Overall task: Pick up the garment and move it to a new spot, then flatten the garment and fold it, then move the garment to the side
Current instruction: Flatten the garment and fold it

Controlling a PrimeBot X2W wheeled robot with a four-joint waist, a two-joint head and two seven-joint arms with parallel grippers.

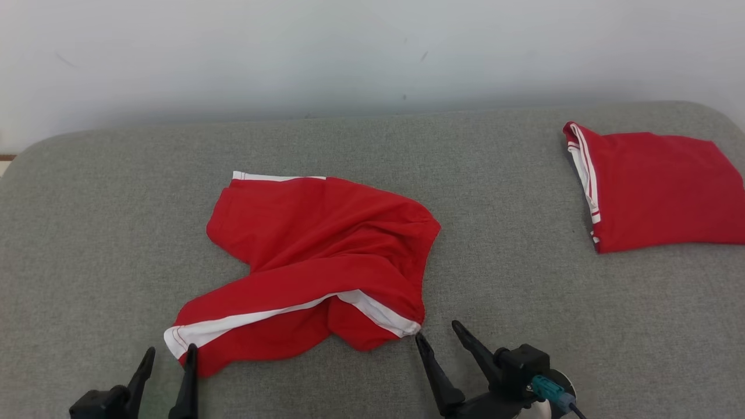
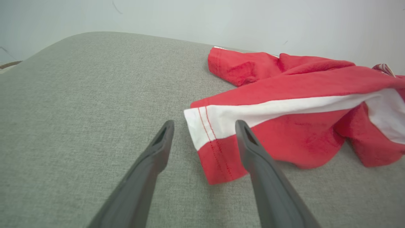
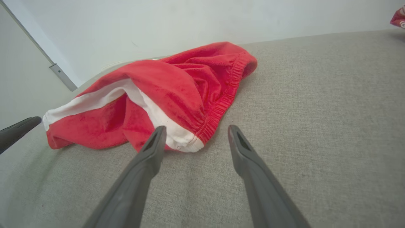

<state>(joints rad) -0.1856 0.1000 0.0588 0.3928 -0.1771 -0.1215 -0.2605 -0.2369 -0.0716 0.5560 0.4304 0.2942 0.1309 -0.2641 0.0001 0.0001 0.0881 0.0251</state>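
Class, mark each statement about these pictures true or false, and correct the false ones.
The crumpled red garment lies on the grey surface. True.
The left gripper is shut on the garment's hem. False: it is open, holding nothing.
A folded red garment lies to the right. True.
The right gripper holds the garment in the air. False: it is open; the garment rests on the surface.

A crumpled red garment (image 1: 314, 262) is carried by the grey cloth-covered tabletop (image 1: 116, 233), and a folded red garment (image 1: 657, 192) is laid well to its right.
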